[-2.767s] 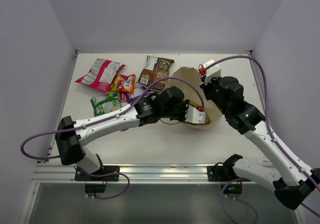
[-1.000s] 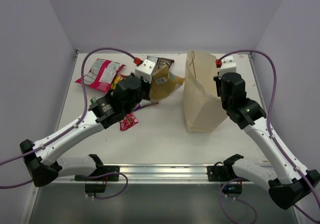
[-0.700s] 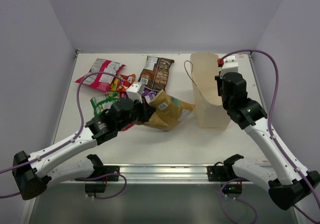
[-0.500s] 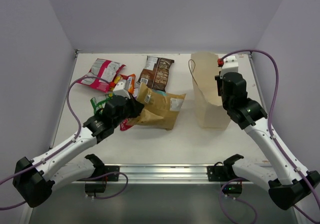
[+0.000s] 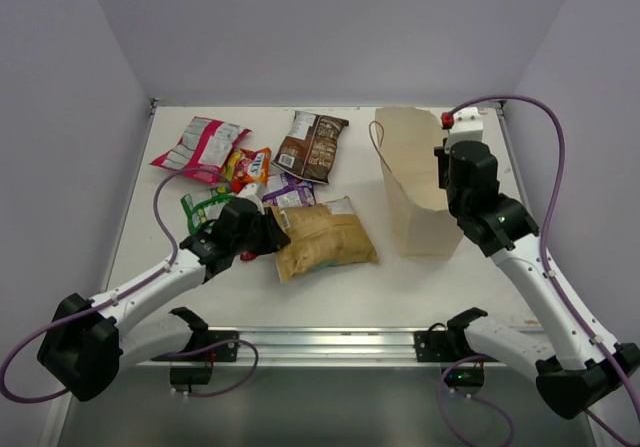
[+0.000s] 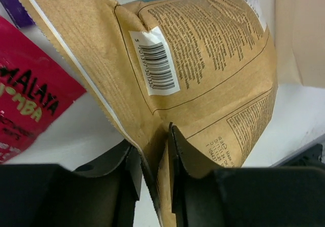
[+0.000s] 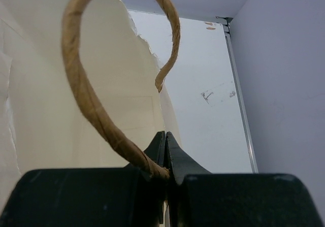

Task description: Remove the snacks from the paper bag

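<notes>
The tall beige paper bag (image 5: 408,189) stands open at the right. My right gripper (image 5: 441,174) is shut on its right rim; in the right wrist view the jaws (image 7: 166,148) pinch the paper wall beside a brown string handle (image 7: 86,97). My left gripper (image 5: 272,231) is opening at the edge of the large tan chip bag (image 5: 326,241), which lies on the table left of the paper bag. The left wrist view shows the fingers (image 6: 177,161) around that bag's (image 6: 203,69) seam. The inside of the paper bag is hidden.
Other snacks lie at the back left: a pink-white bag (image 5: 201,146), a brown bag (image 5: 312,146), an orange packet (image 5: 254,165), a purple one (image 5: 288,193), a green one (image 5: 207,208). A pink packet (image 6: 28,110) lies beside my left fingers. Walls enclose the table.
My left gripper drew the tan chip bag away from the paper bag toward the near left and laid it on the table. The right gripper kept hold of the paper bag.
</notes>
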`<state>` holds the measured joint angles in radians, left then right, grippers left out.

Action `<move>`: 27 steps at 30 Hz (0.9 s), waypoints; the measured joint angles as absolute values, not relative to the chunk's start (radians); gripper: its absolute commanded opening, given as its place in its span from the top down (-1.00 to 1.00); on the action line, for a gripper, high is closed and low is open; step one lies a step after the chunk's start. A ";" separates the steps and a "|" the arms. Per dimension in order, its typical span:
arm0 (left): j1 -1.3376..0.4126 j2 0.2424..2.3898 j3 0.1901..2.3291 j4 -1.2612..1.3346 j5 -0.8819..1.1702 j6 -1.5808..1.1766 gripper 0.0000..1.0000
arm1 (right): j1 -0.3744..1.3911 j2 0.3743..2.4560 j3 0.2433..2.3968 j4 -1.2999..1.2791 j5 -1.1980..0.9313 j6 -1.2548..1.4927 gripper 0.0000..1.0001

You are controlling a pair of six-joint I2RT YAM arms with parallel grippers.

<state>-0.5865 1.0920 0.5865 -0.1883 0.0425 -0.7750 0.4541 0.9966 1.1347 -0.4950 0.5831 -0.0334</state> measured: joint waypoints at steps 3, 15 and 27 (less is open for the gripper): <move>-0.606 1.056 0.545 -0.192 0.081 -0.781 -0.01 | 0.445 1.005 1.147 -0.501 0.580 -0.029 1.00; -0.620 1.064 0.645 -0.373 0.062 -0.707 -1.00 | 0.308 1.164 1.359 -0.522 0.496 0.054 1.00; -0.616 1.040 0.822 -0.548 -0.087 -0.595 -1.00 | 0.089 1.370 1.549 -0.540 0.360 0.231 1.00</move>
